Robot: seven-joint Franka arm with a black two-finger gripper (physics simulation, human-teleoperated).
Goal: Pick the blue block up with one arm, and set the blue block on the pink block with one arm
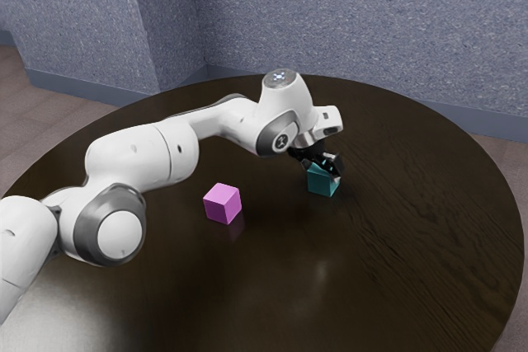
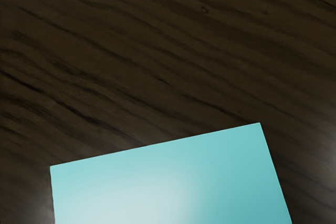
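The blue block (image 1: 323, 183) looks light, stiff and flat-sided; take opposite faces. Whether the hand (image 1: 321, 166) grips it, I cannot tell.

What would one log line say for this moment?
pincer: at teal-blue cube | teal-blue cube: on dark wooden table | pink cube: apart, uncovered

Side overview; wrist above blue block (image 2: 168, 182)

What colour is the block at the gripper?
The block is teal-blue; the wrist view shows it best.
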